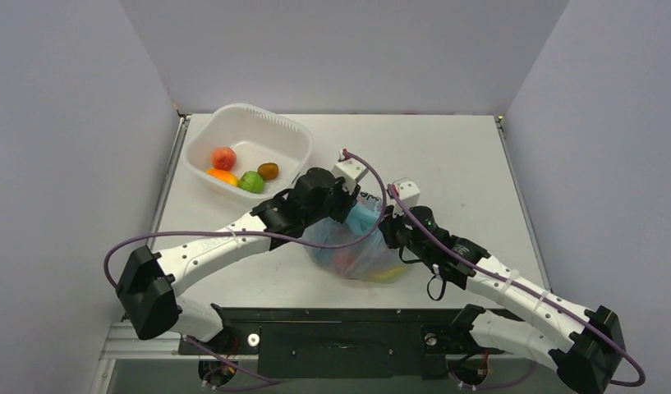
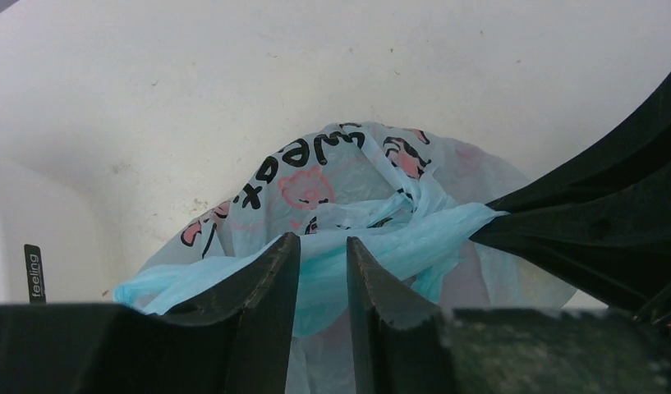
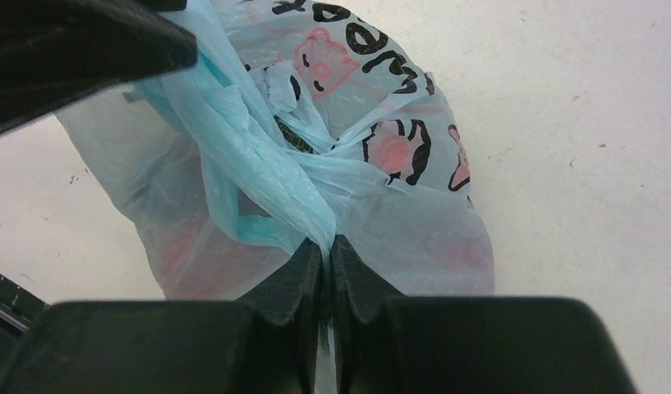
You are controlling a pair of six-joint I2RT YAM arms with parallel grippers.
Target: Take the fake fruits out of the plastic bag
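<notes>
The plastic bag (image 1: 358, 253) lies on the table between my two arms, knotted at the top. Red (image 1: 342, 261) and yellow (image 1: 387, 274) fake fruits show dimly through its film. My left gripper (image 1: 356, 207) has a bunched blue handle between its fingers in the left wrist view (image 2: 324, 242), jaws slightly parted. My right gripper (image 1: 388, 218) is shut tight on the other handle strand in the right wrist view (image 3: 326, 245). The bag's pink cartoon prints show in both wrist views (image 2: 307, 187) (image 3: 393, 148). The handles are stretched between the grippers.
A white tub (image 1: 292, 146) stands at the back left. It holds a red apple (image 1: 223, 157), a yellow-orange piece (image 1: 222, 176), a lime-green piece (image 1: 250, 181) and a brown oval piece (image 1: 268, 171). Grey walls close in the table on three sides.
</notes>
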